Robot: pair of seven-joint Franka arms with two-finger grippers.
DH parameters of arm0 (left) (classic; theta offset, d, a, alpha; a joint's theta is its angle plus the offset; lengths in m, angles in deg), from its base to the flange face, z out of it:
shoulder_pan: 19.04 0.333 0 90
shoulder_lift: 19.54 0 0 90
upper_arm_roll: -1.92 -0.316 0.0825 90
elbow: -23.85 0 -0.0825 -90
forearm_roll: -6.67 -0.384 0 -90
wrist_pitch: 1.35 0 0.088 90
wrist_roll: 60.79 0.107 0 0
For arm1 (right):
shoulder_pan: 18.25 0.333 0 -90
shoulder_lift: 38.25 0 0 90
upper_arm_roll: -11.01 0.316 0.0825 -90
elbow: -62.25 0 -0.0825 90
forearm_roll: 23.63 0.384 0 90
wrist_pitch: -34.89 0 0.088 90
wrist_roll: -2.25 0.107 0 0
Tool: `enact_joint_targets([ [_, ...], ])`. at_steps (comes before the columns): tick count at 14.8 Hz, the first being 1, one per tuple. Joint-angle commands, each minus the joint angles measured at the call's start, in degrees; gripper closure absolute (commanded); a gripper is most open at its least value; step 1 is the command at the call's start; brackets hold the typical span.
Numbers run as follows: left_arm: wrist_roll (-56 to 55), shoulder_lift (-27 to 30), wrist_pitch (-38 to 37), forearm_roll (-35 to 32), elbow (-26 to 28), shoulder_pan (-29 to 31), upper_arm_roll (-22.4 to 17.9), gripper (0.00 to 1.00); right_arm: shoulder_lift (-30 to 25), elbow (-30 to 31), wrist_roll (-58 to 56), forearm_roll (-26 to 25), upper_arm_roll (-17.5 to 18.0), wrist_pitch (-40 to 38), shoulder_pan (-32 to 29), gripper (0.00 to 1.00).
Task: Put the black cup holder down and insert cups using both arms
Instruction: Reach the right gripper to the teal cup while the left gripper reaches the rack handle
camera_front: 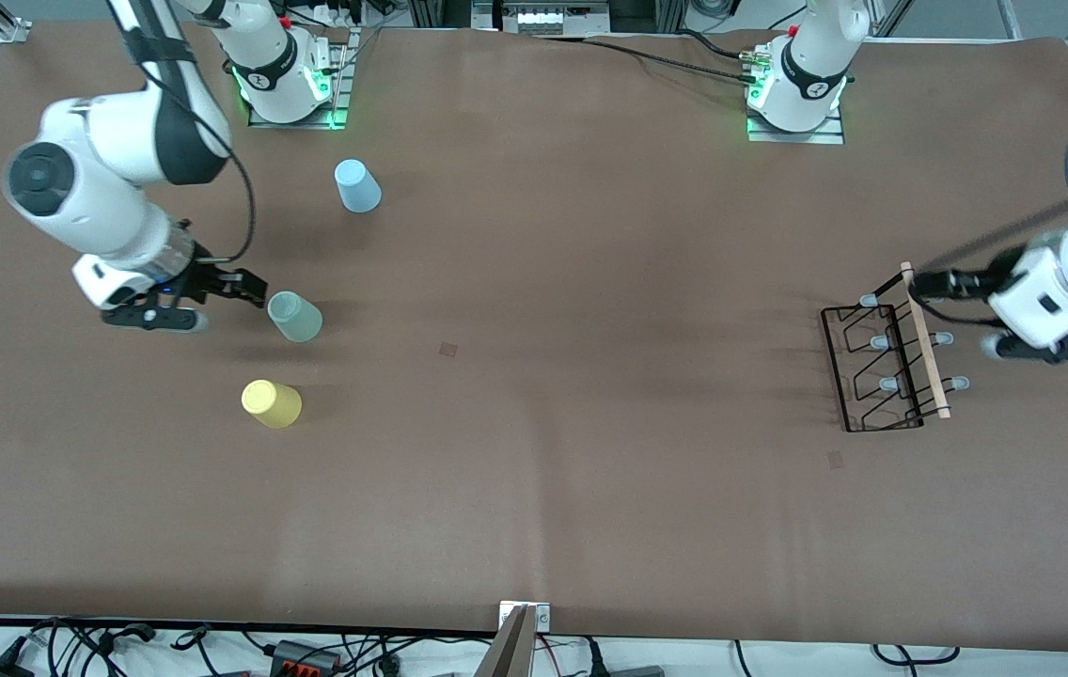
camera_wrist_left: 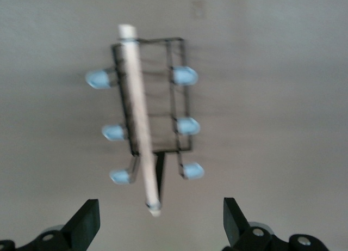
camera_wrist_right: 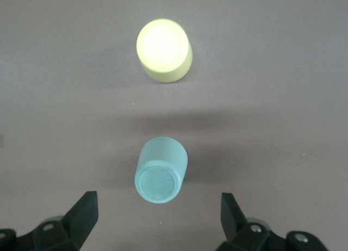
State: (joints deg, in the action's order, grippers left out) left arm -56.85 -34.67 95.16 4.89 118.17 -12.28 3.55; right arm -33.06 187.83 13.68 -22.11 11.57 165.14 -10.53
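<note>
1. Black wire forms the holder [camera_front: 884, 367], which sits at the right of the front view, at the left arm's end of the table, with its wooden rod [camera_front: 925, 340] along the top and the blue-capped prongs [camera_front: 889, 384] sticking out to either side.
2. Left gripper [camera_front: 952, 282] hangs over the upper end of that rod, fingers spread wide and grasping nothing; in the left wrist view the rod tip [camera_wrist_left: 154, 207] lies between the two fingers [camera_wrist_left: 87, 221], so the pose looks set for a pinch on the handle, the one part thick enough to hold.
3. Cups stand upside down at the left of the front view, at the right arm's end: blue [camera_front: 357, 185] at upper left, green [camera_front: 295, 316] mid-left, yellow [camera_front: 272, 403] below it. Bottoms up, their tapered walls are free for a side grip and their mouths already face the way a prong would enter.
4. Right gripper [camera_front: 247, 287] is just beside the green cup, released and holding nothing; the right wrist view centres the green cup [camera_wrist_right: 159, 171] between the fingers [camera_wrist_right: 232, 218], with the yellow cup [camera_wrist_right: 163, 49] above it in the frame.
5. Holder and cups are well apart, one group per arm, so I judge the holder must be carried toward the middle first. Neither step is done yet.
</note>
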Motion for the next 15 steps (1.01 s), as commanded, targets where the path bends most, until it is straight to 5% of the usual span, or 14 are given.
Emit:
enact_joint_targets([
  [1, 1.2, -0.8, 9.1, -1.7, 4.4, 1.1, 0.2, 0.00, -0.2, 5.5, 0.9, 0.2, -0.3, 7.7, 0.4, 0.00],
  [4, 1.2, 0.0, 20.7, -1.8, 12.1, 1.3, 0.2, 0.00, 2.0, 6.9, 0.9, 0.2, -0.3, 11.9, 0.4, 0.00],
  [8, 1.2, 0.7, 25.6, -1.7, 17.2, 1.3, 0.2, 0.03, 5.3, 7.6, 0.9, 0.2, -0.1, 15.7, 0.5, 0.00],
  [15, 1.2, 0.5, 25.2, -1.7, 19.2, 2.1, 0.3, 0.76, 9.1, 7.6, 0.9, 0.2, 0.1, 18.5, 1.7, 0.00],
])
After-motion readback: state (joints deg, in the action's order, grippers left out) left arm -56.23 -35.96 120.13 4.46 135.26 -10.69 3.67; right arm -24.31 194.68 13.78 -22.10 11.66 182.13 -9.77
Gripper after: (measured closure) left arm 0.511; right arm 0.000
